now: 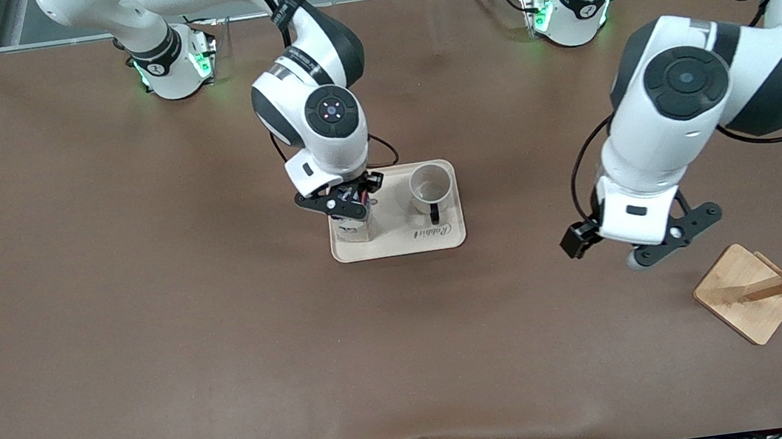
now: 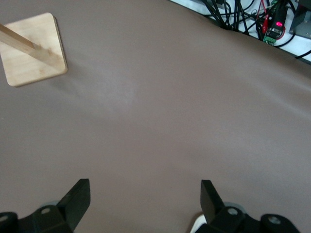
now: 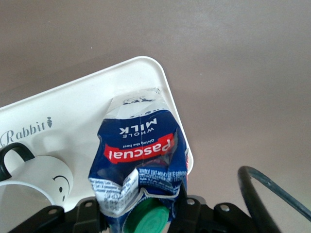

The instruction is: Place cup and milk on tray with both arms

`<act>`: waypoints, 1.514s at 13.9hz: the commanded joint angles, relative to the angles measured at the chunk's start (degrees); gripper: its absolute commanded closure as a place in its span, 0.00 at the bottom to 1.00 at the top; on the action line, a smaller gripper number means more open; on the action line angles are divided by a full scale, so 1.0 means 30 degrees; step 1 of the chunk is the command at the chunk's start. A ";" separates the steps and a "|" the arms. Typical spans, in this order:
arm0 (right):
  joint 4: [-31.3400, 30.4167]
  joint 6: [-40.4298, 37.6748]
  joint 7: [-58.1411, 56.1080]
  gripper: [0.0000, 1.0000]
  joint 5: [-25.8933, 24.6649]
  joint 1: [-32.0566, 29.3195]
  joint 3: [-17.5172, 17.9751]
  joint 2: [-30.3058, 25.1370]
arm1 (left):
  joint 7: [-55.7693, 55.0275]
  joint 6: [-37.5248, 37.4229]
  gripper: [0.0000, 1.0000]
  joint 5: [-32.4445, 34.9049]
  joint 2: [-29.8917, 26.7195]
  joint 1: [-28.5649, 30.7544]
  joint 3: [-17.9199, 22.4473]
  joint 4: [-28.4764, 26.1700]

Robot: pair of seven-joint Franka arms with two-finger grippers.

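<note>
The cream tray (image 1: 401, 244) lies at mid-table. The white cup (image 1: 429, 186) stands on it, toward the left arm's end, handle pointing to the front camera. My right gripper (image 1: 348, 206) is shut on the top of the blue milk carton (image 1: 353, 230), which is upright with its base on the tray's end toward the right arm. The right wrist view shows the carton (image 3: 138, 145) squeezed between the jaws of the right gripper (image 3: 141, 208), with the cup (image 3: 43, 182) and tray (image 3: 97, 107) beside it. My left gripper (image 1: 652, 251) hangs open and empty over bare table (image 2: 144, 187).
A wooden rack with a square base (image 1: 747, 291) and pegs stands near the left arm's end of the table, close to the left gripper; it also shows in the left wrist view (image 2: 31, 48). Cables run along the table's front edge (image 2: 233, 14).
</note>
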 commanded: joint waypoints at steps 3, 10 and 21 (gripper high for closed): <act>0.0617 -0.0411 0.0223 0.00 -0.0082 0.0006 -0.0205 0.0320 | 0.1570 -0.0699 0.00 -0.0806 -0.1823 0.0941 -0.0195 -0.0086; 0.4917 -0.5585 -0.0215 0.00 0.3407 -0.3271 -0.0322 -0.0501 | 0.6723 -0.2866 0.00 -0.1777 -0.4634 0.2002 0.0329 -0.0202; 0.6979 -1.2566 -0.6702 0.00 -0.1130 -0.9219 -0.0556 -0.3810 | 1.2139 -0.5504 0.00 -0.6757 -0.8737 -0.3974 1.0548 -0.2367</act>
